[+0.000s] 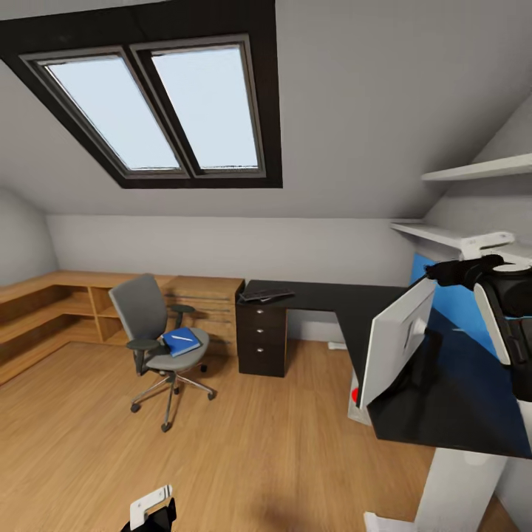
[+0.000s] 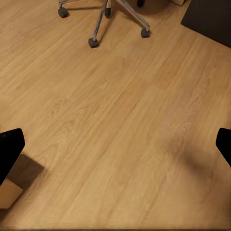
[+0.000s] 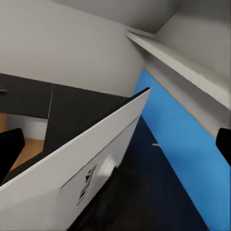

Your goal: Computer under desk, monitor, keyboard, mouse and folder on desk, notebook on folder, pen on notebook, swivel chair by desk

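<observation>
Wide flat monitor with the white back [image 1: 395,340] stands on the long black L-shaped desk [image 1: 332,295], slim black keyboard [image 1: 264,295] lies at the far corner well apart from it, and what looks like the pale tower computer [image 1: 357,405] sits under the desk edge, though that is mostly hidden. Still to do: bright blue folder [image 1: 181,341] with a slim white pen [image 1: 181,338] on it lies on the grey padded swivel chair [image 1: 151,332], away from the desk. My right gripper [image 1: 473,270] hovers just above the monitor's top edge, jaws spread, holding nothing; my left gripper [image 1: 151,510] hangs low over the wooden floor [image 2: 115,120], open and empty.
</observation>
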{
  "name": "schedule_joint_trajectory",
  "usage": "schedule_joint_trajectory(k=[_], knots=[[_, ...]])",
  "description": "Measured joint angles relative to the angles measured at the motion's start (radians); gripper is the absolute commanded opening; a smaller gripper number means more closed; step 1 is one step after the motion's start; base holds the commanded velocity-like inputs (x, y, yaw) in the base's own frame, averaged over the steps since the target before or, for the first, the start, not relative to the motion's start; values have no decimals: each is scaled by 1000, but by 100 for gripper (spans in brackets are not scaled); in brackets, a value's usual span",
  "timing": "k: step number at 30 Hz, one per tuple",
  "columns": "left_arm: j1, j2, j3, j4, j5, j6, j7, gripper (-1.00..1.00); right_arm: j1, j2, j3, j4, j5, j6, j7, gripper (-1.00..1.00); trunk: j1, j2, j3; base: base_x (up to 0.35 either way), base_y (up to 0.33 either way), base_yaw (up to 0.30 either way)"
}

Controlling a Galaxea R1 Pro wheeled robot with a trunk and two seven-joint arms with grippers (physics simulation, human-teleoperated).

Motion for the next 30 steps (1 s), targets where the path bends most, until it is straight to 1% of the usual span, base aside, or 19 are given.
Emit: schedule_joint_trajectory(k=[5, 11, 13, 18, 20, 24, 26, 30], knots=[[0, 0, 0, 0, 0, 0, 0, 100, 57, 1, -72, -1, 1, -6, -2, 100, 0, 0, 0, -62, 0, 0], [0, 0, 0, 0, 0, 0, 0, 100, 82, 4, -122, -1, 0, -4, -3, 100, 0, 0, 0, -13, 0, 0], [0, 0, 0, 1, 0, 0, 0, 100, 89, 5, -149, 0, 1, -2, -3, 100, 0, 0, 0, -3, 0, 0], [0, 0, 0, 1, 0, 0, 0, 100, 94, 7, -167, 0, 0, -1, -3, 100, 0, 0, 0, -2, 0, 0], [0, 0, 0, 1, -1, 0, -1, 100, 95, 7, -171, 0, 0, -1, -4, 100, 0, 0, 0, -208, -89, 0], [0, 0, -1, 1, -1, 0, -2, 100, 129, 8, -173, 4, 2, -5, -5, 100, 0, 0, 0, -289, -165, 0], [0, 0, -1, 1, -2, 0, -2, 100, 161, 9, -173, 2, 0, -9, -6, 100, 0, 0, 0, -280, -210, 0], [0, 0, 0, 1, -3, 0, -2, 100, 173, 24, -174, 3, 1, -16, -6, 100, 0, 0, 0, -188, -189, 0]])
